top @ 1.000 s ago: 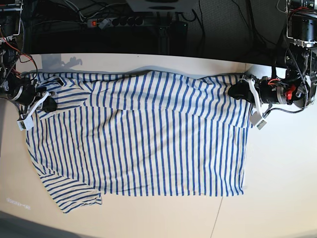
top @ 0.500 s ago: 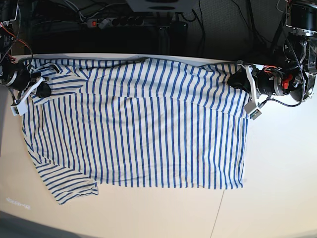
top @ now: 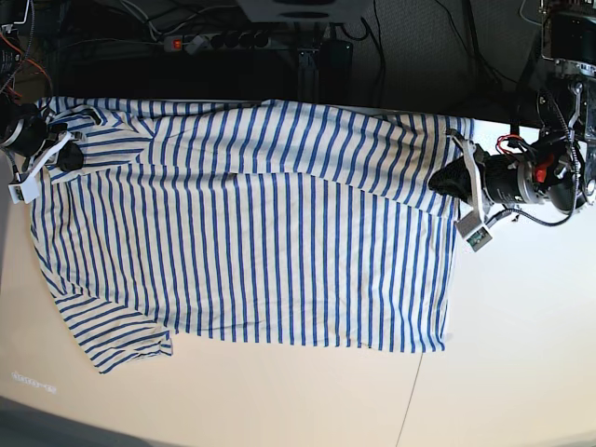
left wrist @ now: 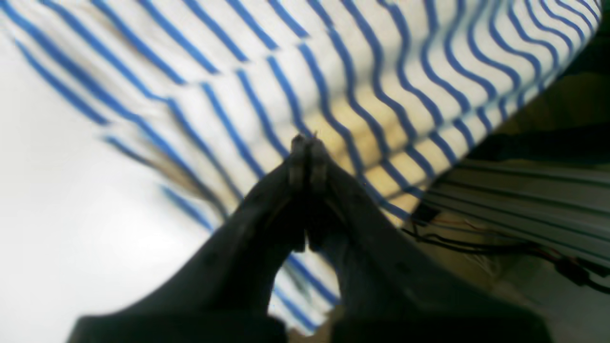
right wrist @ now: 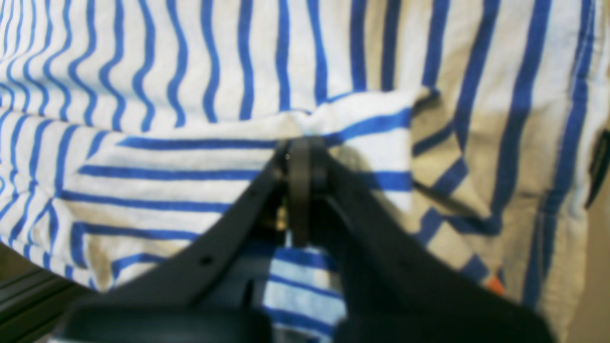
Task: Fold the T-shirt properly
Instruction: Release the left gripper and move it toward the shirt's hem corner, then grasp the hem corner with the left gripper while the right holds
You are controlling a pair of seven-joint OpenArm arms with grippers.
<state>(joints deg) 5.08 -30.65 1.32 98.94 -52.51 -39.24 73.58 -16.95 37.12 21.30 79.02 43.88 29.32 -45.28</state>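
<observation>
The T-shirt (top: 251,233), cream with thin blue stripes, lies spread across the table, its far edge at the table's back edge. One sleeve (top: 121,349) lies at the front left. My left gripper (top: 445,179) is shut just above the shirt's right edge; in the left wrist view (left wrist: 305,143) its tips hold no cloth. My right gripper (top: 58,149) is shut on the shirt's far left corner; in the right wrist view (right wrist: 300,147) its tips clamp a fold of cloth (right wrist: 343,114). The neck label is not visible.
The pale table (top: 521,354) shows bare at the front and right. Behind its back edge lie a power strip (top: 219,42) and cables. The left arm's body (top: 535,177) stands over the right side of the table.
Both grippers have pulled the shirt's held edge toward the table's back edge. The shirt is stretched flatter, and its near hem and sleeve have slid away from the front.
</observation>
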